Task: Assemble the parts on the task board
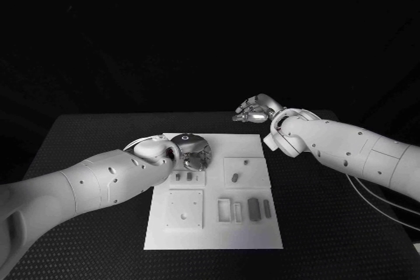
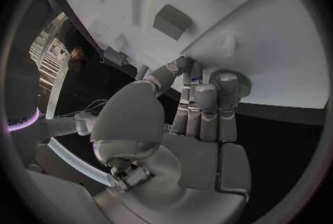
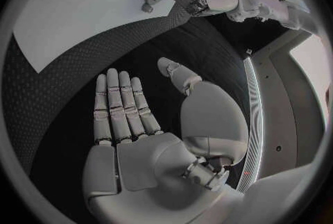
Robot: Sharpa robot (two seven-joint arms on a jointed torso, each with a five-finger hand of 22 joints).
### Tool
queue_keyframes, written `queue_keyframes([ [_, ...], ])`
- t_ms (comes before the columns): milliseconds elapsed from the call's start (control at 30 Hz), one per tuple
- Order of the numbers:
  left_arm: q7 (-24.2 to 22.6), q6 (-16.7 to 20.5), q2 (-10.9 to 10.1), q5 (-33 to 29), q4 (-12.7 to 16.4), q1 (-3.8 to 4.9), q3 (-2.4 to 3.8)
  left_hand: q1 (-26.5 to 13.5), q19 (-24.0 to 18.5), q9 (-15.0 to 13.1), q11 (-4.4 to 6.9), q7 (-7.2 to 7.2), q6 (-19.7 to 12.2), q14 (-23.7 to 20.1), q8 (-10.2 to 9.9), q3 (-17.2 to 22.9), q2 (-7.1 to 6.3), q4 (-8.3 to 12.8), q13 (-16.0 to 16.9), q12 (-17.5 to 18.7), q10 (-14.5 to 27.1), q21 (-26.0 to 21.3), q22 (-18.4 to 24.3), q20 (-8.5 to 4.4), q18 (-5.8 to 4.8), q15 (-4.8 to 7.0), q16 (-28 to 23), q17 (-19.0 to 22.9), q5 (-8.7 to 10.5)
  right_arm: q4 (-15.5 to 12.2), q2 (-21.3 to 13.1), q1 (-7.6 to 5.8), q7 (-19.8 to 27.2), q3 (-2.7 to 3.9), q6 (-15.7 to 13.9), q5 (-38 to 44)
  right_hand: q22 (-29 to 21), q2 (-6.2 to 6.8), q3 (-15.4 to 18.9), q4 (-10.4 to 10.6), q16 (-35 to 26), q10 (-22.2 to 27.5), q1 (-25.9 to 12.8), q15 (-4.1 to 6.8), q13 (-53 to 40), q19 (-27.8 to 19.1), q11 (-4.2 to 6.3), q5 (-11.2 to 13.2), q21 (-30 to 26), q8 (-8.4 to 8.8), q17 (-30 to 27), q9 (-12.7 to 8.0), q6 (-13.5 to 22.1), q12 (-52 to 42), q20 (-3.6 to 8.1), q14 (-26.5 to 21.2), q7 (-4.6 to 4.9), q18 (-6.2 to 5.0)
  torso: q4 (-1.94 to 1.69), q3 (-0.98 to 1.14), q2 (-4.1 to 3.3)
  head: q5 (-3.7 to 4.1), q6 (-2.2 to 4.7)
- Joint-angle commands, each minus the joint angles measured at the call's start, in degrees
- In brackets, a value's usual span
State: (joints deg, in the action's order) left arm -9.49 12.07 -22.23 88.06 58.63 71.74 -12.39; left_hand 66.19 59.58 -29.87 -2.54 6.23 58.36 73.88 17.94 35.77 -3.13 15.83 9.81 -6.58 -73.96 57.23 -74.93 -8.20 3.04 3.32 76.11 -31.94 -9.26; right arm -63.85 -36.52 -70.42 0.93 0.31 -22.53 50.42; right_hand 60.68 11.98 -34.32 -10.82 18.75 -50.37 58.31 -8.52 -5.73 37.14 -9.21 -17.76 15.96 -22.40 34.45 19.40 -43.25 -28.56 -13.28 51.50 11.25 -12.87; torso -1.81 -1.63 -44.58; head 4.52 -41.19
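Your left hand [image 2: 201, 107] grips a round gear-like part [image 2: 229, 82] at the task board [image 1: 254, 231] edge, visible from its wrist. Right hand [image 3: 139, 118] hovers flat, fingers apart, over the desk [image 3: 62, 96].

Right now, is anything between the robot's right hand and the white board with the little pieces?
Nothing visible. The right hand hovers open over bare black table, with the task board beyond its fingers.

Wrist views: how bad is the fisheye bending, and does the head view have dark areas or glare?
Left wrist view: the white task board has edges that curve strongly. Right wrist view: the black dotted table bows into an arc behind the silver right hand. Head view: the surroundings fall to black, the board is evenly lit, and no glare shows on it.
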Motion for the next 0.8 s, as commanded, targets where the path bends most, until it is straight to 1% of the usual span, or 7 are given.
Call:
queue_keyframes([
  [33,1.74,-0.26,-0.44,0.50,0.10,-0.99,-0.69,0.08,0.38,-0.22,-0.21,-0.02,0.46,-0.04,0.25,0.39,0.75,0.06,0.21,-0.14,-0.66,0.13,-0.88,-0.49,5.67,0.43,0.22,0.07,-0.29,-0.10,-0.07,0.01,0.63,0.02,0.52,0.16,0.11,0.30,0.26,-0.04,-0.12,0.11,0.11,0.17,0.08,-0.29,-0.16,-0.19,-0.29,-0.27,-0.09,-0.09,0.23,0.16,-0.08,-0.42,0.69,-0.43,-0.01,-0.02,-0.01,-0.08,0.10],
  [267,1.65,1.94,-1.47,-1.72,1.10,-1.01,-0.56,0.01,0.52,-0.23,-0.09,-0.11,0.69,-0.02,0.32,0.58,0.67,0.11,0.24,-0.10,-0.95,0.19,-0.86,-0.63,5.63,0.55,0.28,0.13,-0.51,-0.05,0.00,0.01,0.67,0.02,0.50,0.16,0.13,0.30,0.27,-0.03,-0.11,0.11,0.10,0.17,0.10,-0.28,-0.16,-0.20,-0.30,-0.28,-0.09,-0.10,0.23,0.15,-0.08,-0.43,0.69,-0.43,0.02,-0.07,0.01,-0.14,0.29],
  [333,1.58,2.59,-2.03,-2.07,1.53,-1.01,0.07,-0.01,0.55,-0.23,-0.07,-0.12,0.73,-0.02,0.33,0.62,0.64,0.11,0.24,-0.09,-1.01,0.20,-0.86,-0.66,5.63,0.57,0.30,0.14,-0.53,-0.04,-0.02,0.01,0.66,0.02,0.50,0.16,0.14,0.29,0.27,-0.02,-0.11,0.11,0.10,0.17,0.11,-0.28,-0.16,-0.20,-0.31,-0.29,-0.09,-0.10,0.23,0.15,-0.08,-0.43,0.69,-0.44,0.01,-0.08,0.02,-0.17,0.33],
  [400,1.52,3.05,-2.58,-3.16,1.99,-1.01,0.28,-0.02,0.58,-0.22,-0.05,-0.14,0.76,-0.02,0.33,0.67,0.61,0.11,0.24,-0.08,-1.04,0.22,-0.86,-0.69,5.62,0.59,0.31,0.15,-0.55,-0.01,-0.08,0.02,0.67,0.02,0.49,0.16,0.15,0.29,0.27,-0.02,-0.11,0.11,0.10,0.17,0.11,-0.28,-0.15,-0.21,-0.31,-0.29,-0.09,-0.10,0.23,0.14,-0.08,-0.43,0.69,-0.44,-0.03,-0.10,0.02,-0.21,0.40],
  [467,1.67,2.63,-2.68,-3.28,2.02,-1.01,1.51,-0.03,0.62,-0.22,-0.04,-0.14,0.78,-0.02,0.34,0.71,0.59,0.10,0.24,-0.06,-1.07,0.23,-0.85,-0.71,5.62,0.61,0.32,0.16,-0.57,0.01,-0.08,0.02,0.66,0.02,0.47,0.16,0.15,0.29,0.28,-0.01,-0.11,0.11,0.09,0.17,0.12,-0.28,-0.15,-0.21,-0.32,-0.29,-0.10,-0.11,0.23,0.14,-0.09,-0.43,0.69,-0.44,-0.04,-0.08,0.01,-0.22,0.45],
  [600,1.92,2.04,-3.78,-5.13,2.95,-1.01,3.38,-0.11,0.64,-0.22,0.03,-0.18,0.90,-0.14,0.36,0.85,0.48,0.07,0.25,-0.03,-1.22,0.23,-0.83,-0.77,5.57,0.68,0.24,0.24,-0.62,-0.01,-0.20,0.02,0.65,0.02,0.49,0.16,0.17,0.28,0.28,-0.01,-0.10,0.11,0.09,0.17,0.13,-0.27,-0.15,-0.21,-0.33,-0.30,-0.10,-0.11,0.23,0.14,-0.09,-0.43,0.68,-0.44,-0.08,-0.07,0.05,-0.35,0.62],
  [800,1.91,2.20,-5.43,-6.94,4.68,-0.98,5.12,-0.14,0.64,-0.20,0.06,-0.19,0.93,-0.18,0.35,0.93,0.44,0.07,0.25,0.01,-1.26,0.22,-0.82,-0.80,5.55,0.71,0.20,0.28,-0.62,-0.09,-0.36,0.02,0.64,0.02,0.47,0.16,0.18,0.29,0.28,-0.01,-0.10,0.11,0.10,0.18,0.15,-0.27,-0.15,-0.22,-0.34,-0.30,-0.10,-0.12,0.23,0.13,-0.09,-0.44,0.68,-0.45,-0.18,-0.07,0.08,-0.42,0.76],
])
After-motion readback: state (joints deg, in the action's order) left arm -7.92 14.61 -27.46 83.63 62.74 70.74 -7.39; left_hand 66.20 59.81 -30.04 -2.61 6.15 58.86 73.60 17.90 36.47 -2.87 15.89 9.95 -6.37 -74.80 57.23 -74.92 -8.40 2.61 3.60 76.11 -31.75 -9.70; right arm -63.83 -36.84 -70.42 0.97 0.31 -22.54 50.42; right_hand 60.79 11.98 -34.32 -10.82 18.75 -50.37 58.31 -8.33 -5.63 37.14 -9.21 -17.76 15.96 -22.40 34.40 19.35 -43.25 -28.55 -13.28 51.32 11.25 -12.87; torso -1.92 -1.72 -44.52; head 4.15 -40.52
